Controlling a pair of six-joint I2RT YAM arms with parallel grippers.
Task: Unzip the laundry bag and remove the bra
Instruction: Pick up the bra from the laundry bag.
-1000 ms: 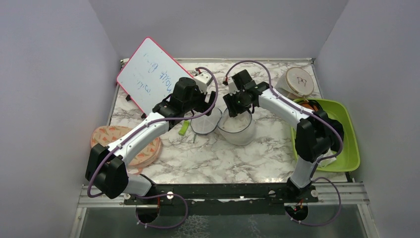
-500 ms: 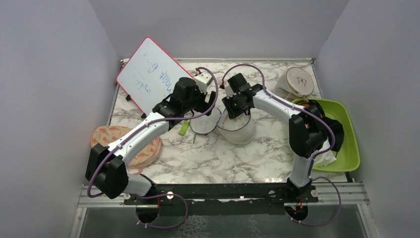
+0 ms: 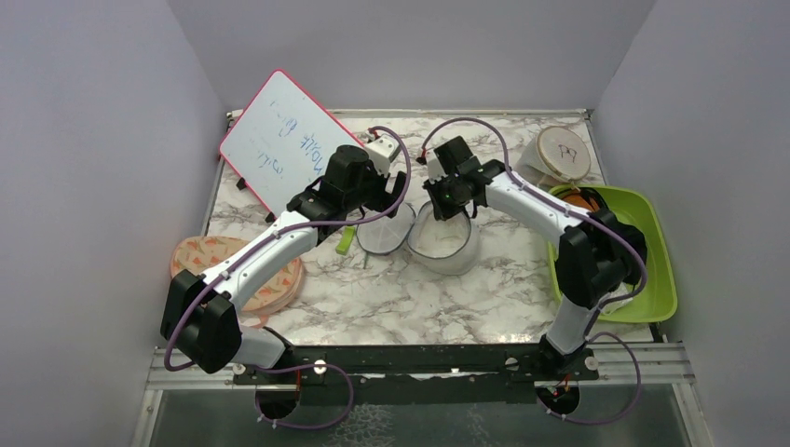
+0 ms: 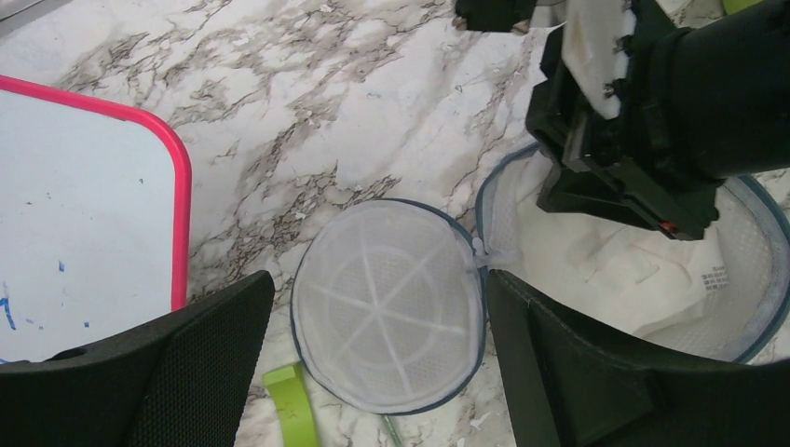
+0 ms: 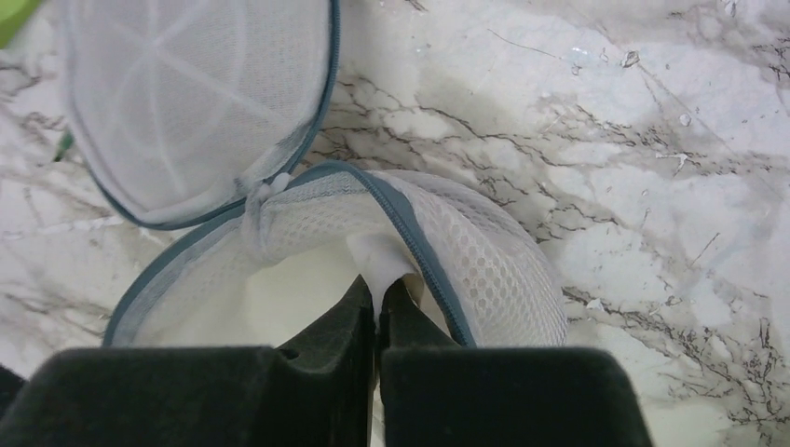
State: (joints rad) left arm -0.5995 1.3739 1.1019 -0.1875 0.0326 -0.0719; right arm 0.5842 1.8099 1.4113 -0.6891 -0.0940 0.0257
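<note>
Caught the right gripper (image 5: 377,296) squeezed tight on a fold of the bra (image 5: 374,253), just inside the zipper rim of the laundry bag (image 5: 484,270). Found the bag already unzipped and splayed open on the marble table (image 4: 307,112), lid half lying flat beside the deeper half, joined at the hinge. Spotted the rest of the bra bunched down in that deeper half. Saw the left gripper (image 4: 377,289) spread wide and holding nothing, hanging over the lid half, apparently not touching it.

Judged the bra as light, soft and floppy, so likely to drape and drag, maybe snag on the mesh or the zipper teeth. Figured on a pinch at a thick fold near the edge as the sensible hold, then a straight lift clear of the rim. Guessed the bag light enough to ride up too, so probably worth pinning the lid half with the free gripper.
</note>
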